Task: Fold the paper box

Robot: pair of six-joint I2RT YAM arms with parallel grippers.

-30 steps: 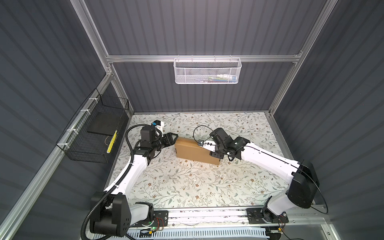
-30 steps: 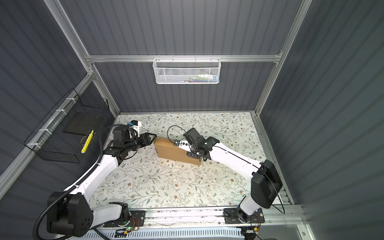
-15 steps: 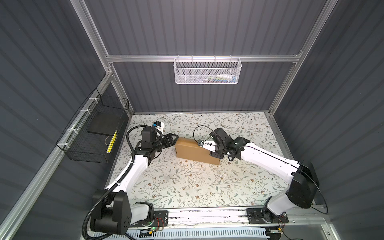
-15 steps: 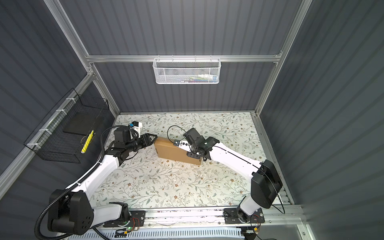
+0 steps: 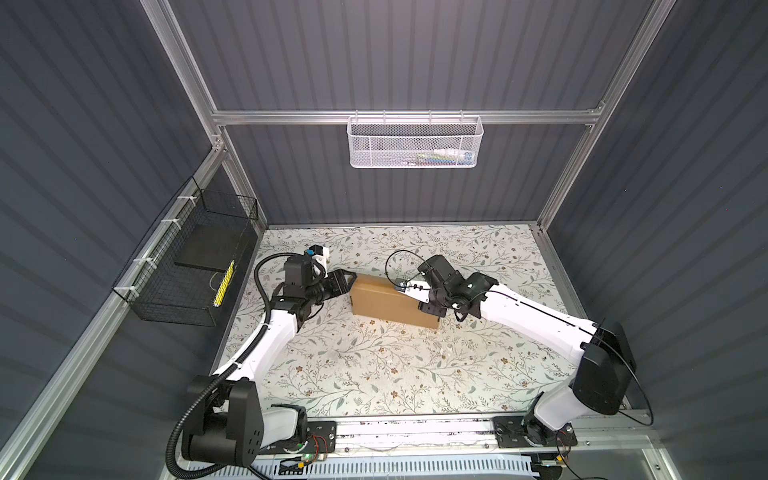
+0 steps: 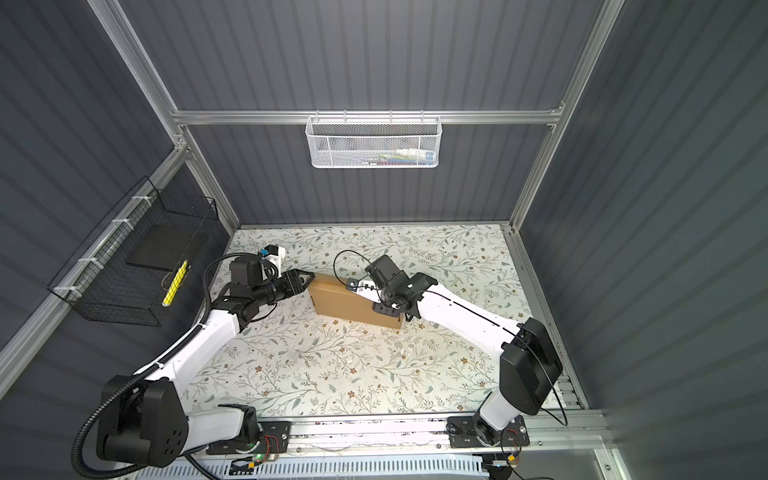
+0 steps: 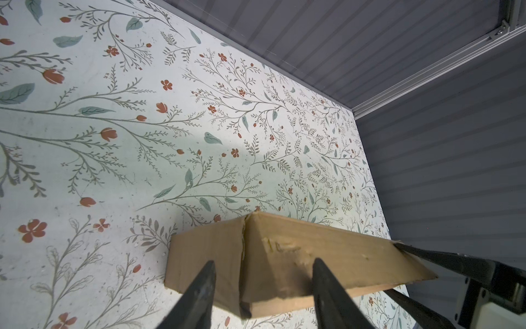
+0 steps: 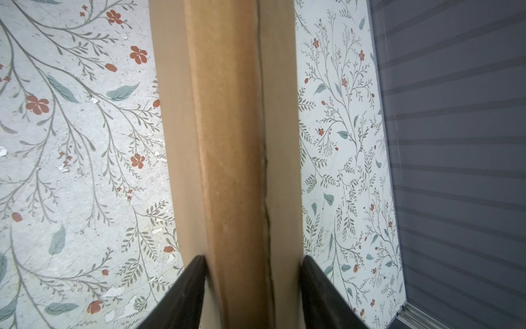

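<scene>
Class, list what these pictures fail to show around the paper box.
Paper box interior: closed faces hide it, every view.
Left tool: own fingers cover box contact, left wrist view.
Right tool: fingers cut off by right wrist view's edge.
White mesh basket contents: too small, both top views.

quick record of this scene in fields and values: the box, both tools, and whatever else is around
paper box: brown cardboard, looks folded shut, standing on its long edge on the floral table
left tool: jaws apart at the box corner nearest its arm; contact unclear
right tool: clamped across the box's other end, a finger on each side
white mesh basket: hangs on the back wall, small items inside
black wire basket: hangs on the left wall
</scene>
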